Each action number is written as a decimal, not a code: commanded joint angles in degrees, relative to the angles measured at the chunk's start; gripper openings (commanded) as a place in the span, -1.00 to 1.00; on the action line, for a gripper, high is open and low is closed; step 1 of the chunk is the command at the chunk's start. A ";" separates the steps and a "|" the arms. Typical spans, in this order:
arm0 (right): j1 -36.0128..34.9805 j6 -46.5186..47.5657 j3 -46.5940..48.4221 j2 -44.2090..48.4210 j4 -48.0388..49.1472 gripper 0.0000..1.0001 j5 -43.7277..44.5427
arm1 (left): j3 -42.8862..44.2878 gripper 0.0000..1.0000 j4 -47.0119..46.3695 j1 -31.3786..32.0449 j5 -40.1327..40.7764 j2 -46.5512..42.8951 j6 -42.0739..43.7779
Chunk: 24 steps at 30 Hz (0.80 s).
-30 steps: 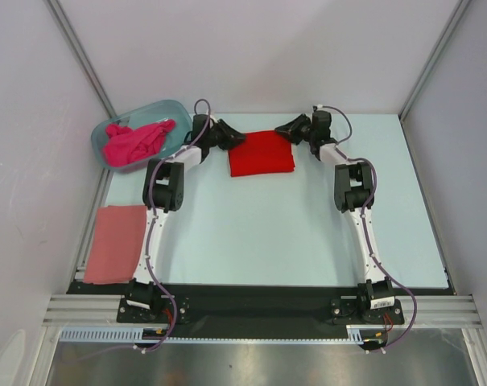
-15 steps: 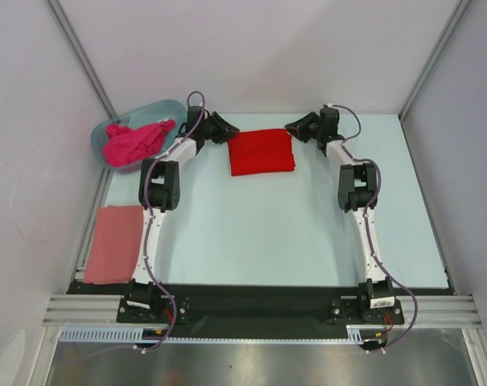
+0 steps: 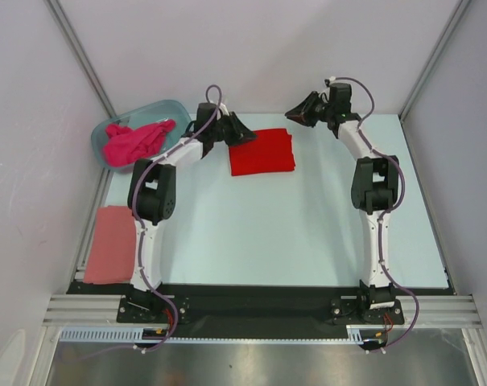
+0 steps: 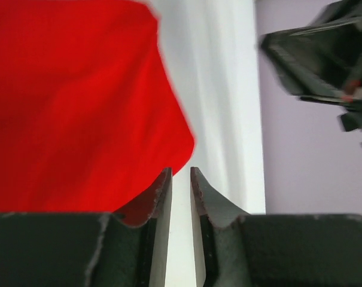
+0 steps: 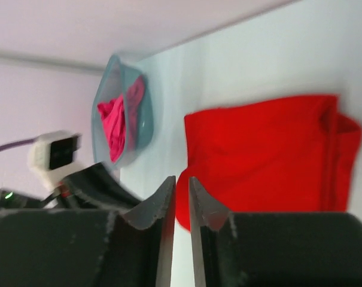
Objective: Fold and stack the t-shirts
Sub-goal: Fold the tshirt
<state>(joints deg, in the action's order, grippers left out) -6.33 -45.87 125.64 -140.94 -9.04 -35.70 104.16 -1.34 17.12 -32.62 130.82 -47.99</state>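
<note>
The red t-shirt [image 3: 262, 151] lies folded into a rectangle at the back middle of the table; it also shows in the left wrist view [image 4: 67, 101] and the right wrist view [image 5: 270, 149]. My left gripper [image 3: 241, 133] hovers by its back left corner, jaws almost together with a thin gap, nothing between them [image 4: 180, 173]. My right gripper [image 3: 293, 114] hovers behind its back right corner, jaws likewise nearly closed and empty [image 5: 182, 180]. The magenta-pink t-shirt [image 3: 134, 141] lies crumpled in the tub. The salmon-pink t-shirt [image 3: 113, 243] lies folded at the left edge.
A translucent blue-grey tub [image 3: 138, 108] stands at the back left corner, also in the right wrist view [image 5: 139, 113]. Pale walls close in the back and both sides. The black strip with the arm bases [image 3: 259, 301] runs along the near edge.
Both arms have lifted and straightened. The left gripper moved right, over the red shirt's back left corner. The right gripper moved back and away from the shirt. The shirts have not moved.
</note>
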 commanded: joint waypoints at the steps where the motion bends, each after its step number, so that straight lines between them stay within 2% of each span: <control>1: -3.33 3.68 -5.31 2.69 -1.34 -0.63 -7.09 | -5.98 -0.54 -3.76 -0.60 -2.97 -0.92 -0.10; 5: -4.57 -0.88 -14.53 2.08 10.49 -0.89 -11.92 | -9.23 -0.61 -3.31 -1.21 -2.36 0.83 1.58; 7: -4.57 -2.38 -18.83 0.06 13.42 -1.00 -14.47 | -11.60 -0.63 -3.66 -1.91 -1.66 2.15 1.84; 11: -3.52 -2.04 -25.69 -2.05 17.99 -1.00 -14.48 | -13.28 -0.68 -2.09 -2.71 -0.95 4.52 2.98; 14: -2.03 -1.24 -28.60 -1.62 17.83 -1.00 -12.82 | -14.86 -0.70 -0.41 -2.71 -0.78 3.48 4.48; 16: -1.15 -1.42 -28.53 -0.31 18.18 -1.00 -12.55 | -16.53 -0.70 0.20 -2.71 -0.86 0.51 5.44; 21: -1.84 1.57 -17.58 1.64 9.84 -1.00 -12.55 | -15.84 -0.68 3.36 -2.10 -0.43 -7.33 7.64; 24: -3.95 -0.62 -13.86 1.81 8.33 -1.00 -12.29 | -13.56 -0.65 1.62 -1.57 -0.77 -9.18 4.94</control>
<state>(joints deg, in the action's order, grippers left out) -8.43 -47.13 105.78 -142.61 1.34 -48.99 88.07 1.06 14.87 -33.82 128.25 -43.59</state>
